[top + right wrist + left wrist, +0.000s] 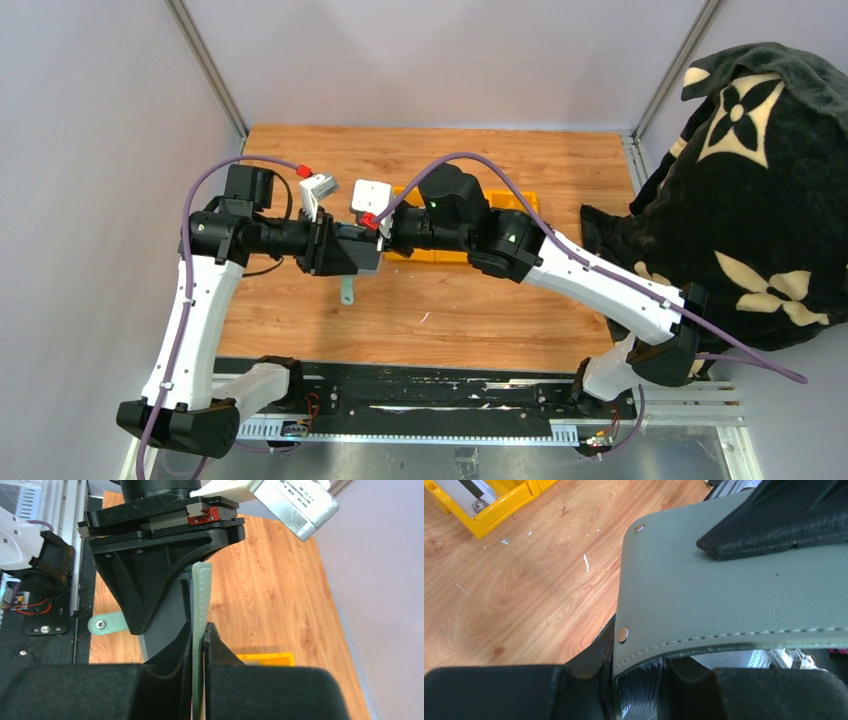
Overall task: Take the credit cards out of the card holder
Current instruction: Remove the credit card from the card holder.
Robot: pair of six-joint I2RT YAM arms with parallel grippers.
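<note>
The pale sage-green card holder [724,595] is held in the air between both grippers over the middle of the table. My left gripper [639,680] is shut on its edge, with the accordion pockets [646,682] between the fingers. My right gripper [199,645] is shut on the green cover flap [201,595]; its finger also shows in the left wrist view [774,525]. The holder's snap strap [347,293] hangs below. One silver-grey card with a black stripe [461,492] lies in the yellow bin. I see no other cards. In the top view the grippers [368,248] meet, partly hiding the holder.
The yellow bin [520,205] stands behind the right gripper on the wooden table [450,310]; it also shows in the left wrist view [489,510] and the right wrist view [265,658]. A black cloth with cream flowers [750,200] lies off the table's right edge.
</note>
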